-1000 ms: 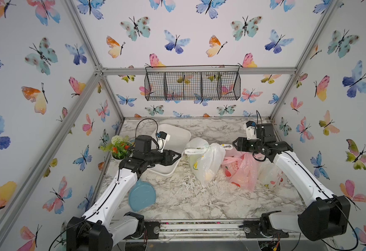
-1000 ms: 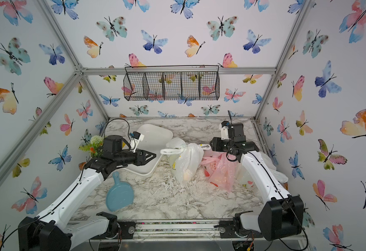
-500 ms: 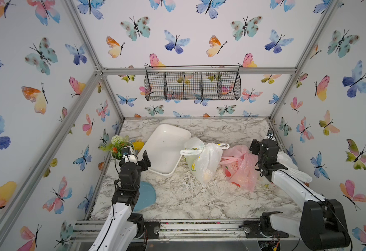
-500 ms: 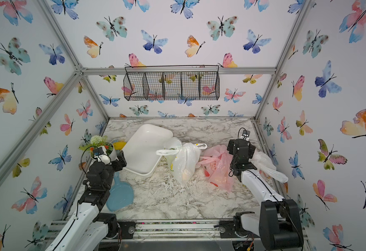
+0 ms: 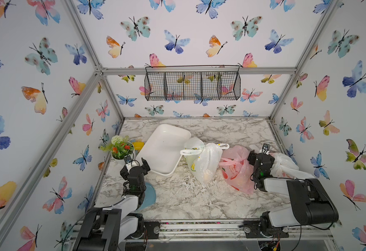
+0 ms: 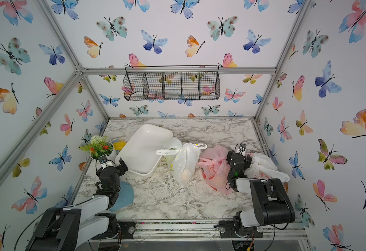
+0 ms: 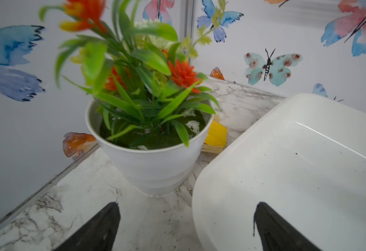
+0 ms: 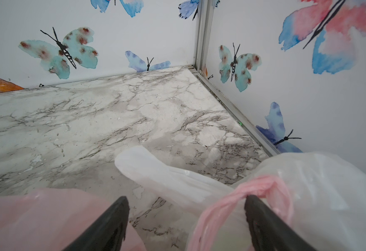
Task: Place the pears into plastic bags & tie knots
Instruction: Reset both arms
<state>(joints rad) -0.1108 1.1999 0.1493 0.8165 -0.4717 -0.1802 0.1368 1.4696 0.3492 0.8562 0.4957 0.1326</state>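
Right wrist view cuts off most of the pink bag; its twisted handle loop is draped over one fingertip of your right gripper, whose jaws stand wide apart, clamping nothing. In both top views the pears are only dim shapes inside the mid-table bags, and the right arm half hides the white bag. Your left gripper gapes empty between the potted flowers and the tray.

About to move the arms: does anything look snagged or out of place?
The pink bag's twisted handle lies against one finger of the open right gripper in the right wrist view; it may be hooked and could drag.
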